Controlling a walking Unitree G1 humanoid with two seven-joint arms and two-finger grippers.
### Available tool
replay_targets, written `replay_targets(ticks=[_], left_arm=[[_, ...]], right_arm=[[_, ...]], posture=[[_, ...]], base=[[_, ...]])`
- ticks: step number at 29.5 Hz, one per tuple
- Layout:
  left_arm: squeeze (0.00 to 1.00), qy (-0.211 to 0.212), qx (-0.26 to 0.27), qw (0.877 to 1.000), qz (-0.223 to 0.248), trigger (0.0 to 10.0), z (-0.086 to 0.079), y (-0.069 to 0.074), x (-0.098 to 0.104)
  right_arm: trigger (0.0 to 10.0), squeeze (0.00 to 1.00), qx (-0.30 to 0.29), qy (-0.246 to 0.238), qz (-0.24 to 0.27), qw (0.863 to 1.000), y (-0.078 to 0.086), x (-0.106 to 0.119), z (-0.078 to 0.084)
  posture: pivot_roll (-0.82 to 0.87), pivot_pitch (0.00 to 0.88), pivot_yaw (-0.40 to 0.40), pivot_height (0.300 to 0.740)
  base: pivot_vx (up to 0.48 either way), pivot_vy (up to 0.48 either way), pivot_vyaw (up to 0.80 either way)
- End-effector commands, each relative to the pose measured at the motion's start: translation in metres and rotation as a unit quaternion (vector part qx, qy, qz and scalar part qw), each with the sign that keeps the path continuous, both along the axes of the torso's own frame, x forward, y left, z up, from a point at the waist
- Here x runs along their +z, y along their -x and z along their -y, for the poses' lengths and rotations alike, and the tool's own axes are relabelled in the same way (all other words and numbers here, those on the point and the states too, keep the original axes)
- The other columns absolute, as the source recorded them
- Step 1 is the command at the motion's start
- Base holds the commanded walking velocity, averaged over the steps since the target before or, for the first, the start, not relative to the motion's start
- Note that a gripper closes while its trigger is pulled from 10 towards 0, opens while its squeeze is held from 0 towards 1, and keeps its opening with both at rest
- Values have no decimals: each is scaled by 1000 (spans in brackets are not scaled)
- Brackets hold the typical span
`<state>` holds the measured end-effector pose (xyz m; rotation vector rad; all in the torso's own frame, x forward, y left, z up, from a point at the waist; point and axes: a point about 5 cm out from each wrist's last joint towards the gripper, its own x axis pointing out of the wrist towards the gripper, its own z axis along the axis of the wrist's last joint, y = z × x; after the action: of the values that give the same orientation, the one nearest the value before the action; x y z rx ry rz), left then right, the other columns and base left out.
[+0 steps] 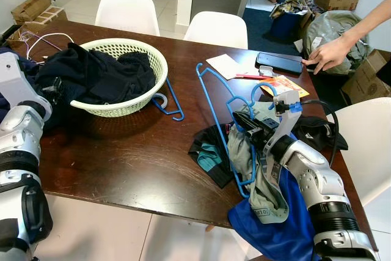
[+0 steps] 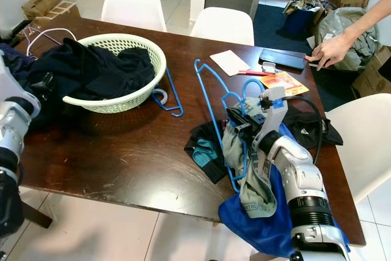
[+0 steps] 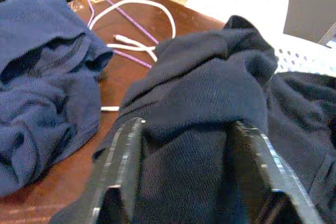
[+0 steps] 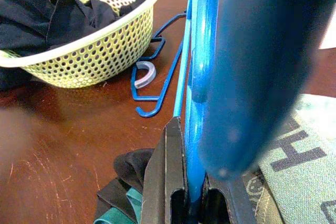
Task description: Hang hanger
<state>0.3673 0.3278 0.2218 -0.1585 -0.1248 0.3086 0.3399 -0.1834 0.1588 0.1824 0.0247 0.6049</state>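
My right gripper point(image 1: 242, 120) is shut on a blue hanger point(image 1: 212, 111) that is raised over the dark wooden table point(image 1: 122, 151). The hanger's bar point(image 4: 195, 103) runs between the black fingers point(image 4: 169, 171). A grey-green garment point(image 1: 259, 181) lies beneath the hanger and my right gripper, above a blue cloth point(image 1: 275, 227) at the table's edge. A second blue hanger point(image 1: 170, 101) lies beside the pale green basket point(image 1: 125, 107). My left gripper point(image 3: 186, 129) stands open at the table's left, its fingers point(image 3: 118, 161) astride a fold of dark navy clothing point(image 3: 210, 87).
The basket holds dark clothes point(image 1: 104, 71). A black and teal garment point(image 1: 208, 154) lies by the hanger. A person's hand point(image 1: 330, 53) reaches by a phone point(image 1: 278, 62) at the far right. White chairs point(image 1: 217, 29) stand behind the table. Cables point(image 3: 131, 30) lie at the far left.
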Motion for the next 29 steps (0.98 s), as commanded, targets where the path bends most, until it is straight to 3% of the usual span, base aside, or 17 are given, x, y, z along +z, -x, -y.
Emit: replay_targets(ticks=[1,8,18,19,23,24,25,27,29], left_arm=[[0,-12,-2,1000,6,0,2,-1,4],[0,-23,-2,1000,10,0,2,-1,7],[0,-47,0,998,50,0,-1,0,36],[0,-82,-15,990,111,0,9,-1,77],[0,-82,-15,990,111,0,9,-1,77],[0,-94,-23,986,135,0,14,0,93],[0,-94,-23,986,135,0,14,0,93],[0,-130,-81,962,226,0,49,6,153],[0,-148,-130,939,283,0,79,17,187]], right_arm=[[10000,0,-5,6,-28,1000,5,-13,3],[10000,0,-5,-1,-28,1000,7,-14,3],[10000,0,-6,-13,-28,999,6,-13,-1],[10000,0,-7,-20,-29,999,4,-14,-5],[10000,0,-7,-20,-29,999,4,-14,-5],[10000,0,-7,-22,-29,999,4,-14,-6],[10000,0,-7,-22,-29,999,4,-14,-6],[10000,0,-9,-31,-28,999,2,-14,-10],[10000,0,-10,-36,-28,999,1,-15,-13]], posture=[[-97,128,-93,740],[-87,125,-83,740],[-65,110,-68,740],[-52,104,-61,740],[-52,104,-61,740],[-50,103,-60,740],[-50,103,-60,740],[-34,90,-44,740],[-27,80,-34,740]], base=[[0,0,0],[0,0,0],[0,0,0],[0,0,0],[0,0,0],[0,0,0],[0,0,0],[0,0,0],[0,0,0]])
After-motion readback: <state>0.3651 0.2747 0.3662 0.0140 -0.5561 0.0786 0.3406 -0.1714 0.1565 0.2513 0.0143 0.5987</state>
